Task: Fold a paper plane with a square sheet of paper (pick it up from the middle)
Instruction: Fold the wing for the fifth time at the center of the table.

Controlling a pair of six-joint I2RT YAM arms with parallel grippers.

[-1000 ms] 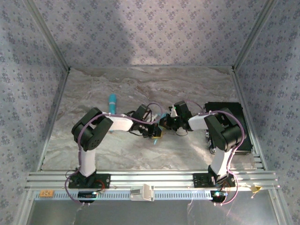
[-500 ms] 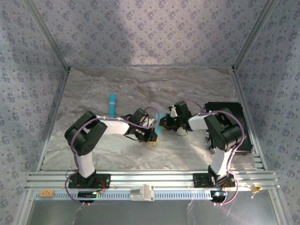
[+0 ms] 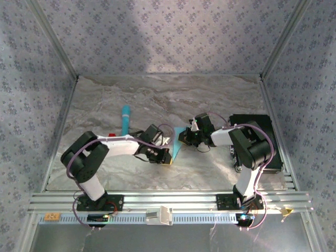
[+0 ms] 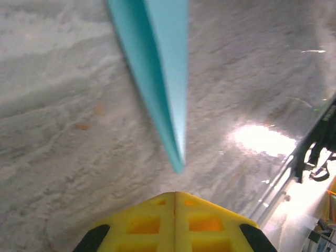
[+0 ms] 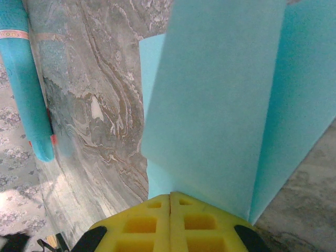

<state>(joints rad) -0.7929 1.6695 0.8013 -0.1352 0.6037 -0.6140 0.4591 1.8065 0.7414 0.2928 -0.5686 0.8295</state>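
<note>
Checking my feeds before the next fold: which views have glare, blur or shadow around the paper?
Left wrist: the paper looks soft and smeared along its edges, with a white glare patch on the table at right. Right wrist: no glare, marble veins crisp, turquoise stick clear, paper close and slightly soft. Top external: dim but even, a soft shadow on the back wall.

Your three views: one overhead, two on the wrists.
The top camera looks down from behind the arm bases across the marble table; each wrist camera peers close over its yellow fingers, and all three share the folded blue paper.
</note>
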